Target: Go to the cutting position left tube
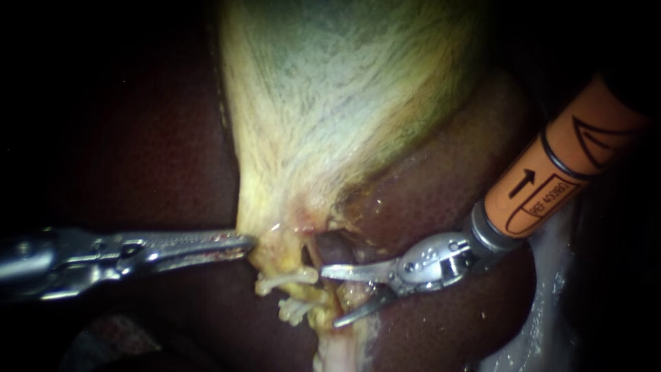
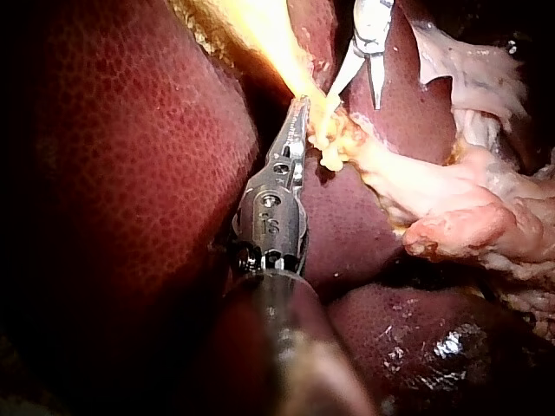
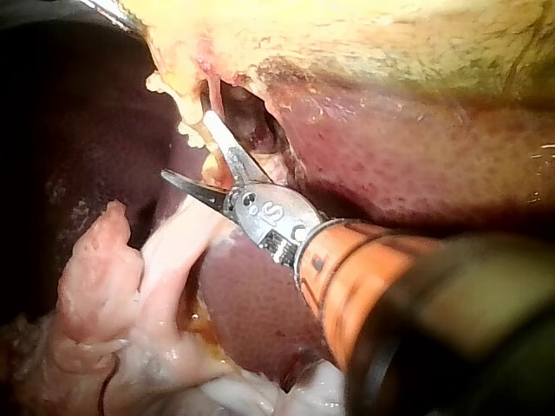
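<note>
The pale yellow-green gallbladder (image 1: 344, 103) narrows to a neck low in the endoscope view. My left instrument (image 1: 246, 243) comes in from the left, its jaws shut on the neck's edge; its wrist view shows the tip (image 2: 299, 106) in yellow tissue. Below the neck, pale clips (image 1: 286, 279) sit on short yellowish strands. My right instrument (image 1: 330, 296), orange-sleeved with two thin blades, stands open just right of the clips, with yellowish tissue (image 1: 346, 295) between the blades. In its wrist view the blades (image 3: 186, 146) spread beside the clips (image 3: 185, 130). Which tube is the left one I cannot tell.
Dark red liver (image 1: 138, 172) lies on both sides of the gallbladder and under both instruments. Pale loose tissue (image 1: 544, 310) runs along the lower right. In the wrist views it shows as a whitish-pink fold (image 3: 130, 286) (image 2: 451, 191) beside the blades.
</note>
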{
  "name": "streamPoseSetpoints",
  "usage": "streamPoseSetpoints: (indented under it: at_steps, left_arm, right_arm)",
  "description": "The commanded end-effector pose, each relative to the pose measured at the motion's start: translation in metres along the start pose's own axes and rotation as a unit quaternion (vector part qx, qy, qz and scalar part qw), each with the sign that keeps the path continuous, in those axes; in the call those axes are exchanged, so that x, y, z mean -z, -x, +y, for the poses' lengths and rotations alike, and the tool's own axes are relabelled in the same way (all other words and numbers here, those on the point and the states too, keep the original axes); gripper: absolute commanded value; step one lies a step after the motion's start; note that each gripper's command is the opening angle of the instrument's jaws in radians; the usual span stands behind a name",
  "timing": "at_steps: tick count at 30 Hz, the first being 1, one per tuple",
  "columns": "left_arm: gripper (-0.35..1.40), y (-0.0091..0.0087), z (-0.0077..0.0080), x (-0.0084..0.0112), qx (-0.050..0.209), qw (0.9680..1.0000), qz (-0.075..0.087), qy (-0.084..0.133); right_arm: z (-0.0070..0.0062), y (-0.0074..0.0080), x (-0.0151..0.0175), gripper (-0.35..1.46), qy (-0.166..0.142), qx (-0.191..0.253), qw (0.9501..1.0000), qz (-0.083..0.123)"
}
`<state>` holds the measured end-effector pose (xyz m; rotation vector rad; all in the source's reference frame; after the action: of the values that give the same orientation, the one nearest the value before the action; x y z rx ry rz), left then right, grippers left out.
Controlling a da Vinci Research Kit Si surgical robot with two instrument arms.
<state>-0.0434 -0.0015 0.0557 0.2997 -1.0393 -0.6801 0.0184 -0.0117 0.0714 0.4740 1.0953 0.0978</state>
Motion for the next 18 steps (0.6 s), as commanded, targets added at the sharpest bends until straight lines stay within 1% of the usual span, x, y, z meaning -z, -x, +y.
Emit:
streamPoseSetpoints:
  at_steps: [1, 4, 12, 15, 18]
  left_arm:
    - [-0.16, 0.0000, 0.0000, 0.0000, 0.000, 1.0000, 0.000, 0.000]
    - [-0.16, 0.0000, -0.0001, 0.0000, 0.000, 1.0000, 0.000, 0.000]
    - [-0.16, 0.0004, -0.0008, 0.0002, 0.001, 1.0000, 0.000, 0.002]
    - [-0.16, 0.0005, -0.0009, 0.0001, 0.001, 1.0000, -0.002, 0.003]
    - [-0.16, 0.0005, -0.0009, 0.0000, 0.001, 1.0000, -0.002, 0.003]
  right_arm:
    - [0.0001, 0.0000, -0.0002, 1.43, 0.000, 0.001, 1.0000, 0.000]
    - [0.0003, 0.0003, -0.0007, 1.43, -0.002, 0.000, 1.0000, 0.002]
    - [0.0012, 0.0016, -0.0025, 1.43, -0.005, -0.002, 1.0000, -0.006]
    - [0.0012, 0.0018, -0.0039, 1.43, -0.011, -0.002, 0.9999, -0.008]
    - [0.0009, 0.0018, -0.0055, 1.43, -0.021, -0.003, 0.9997, -0.009]
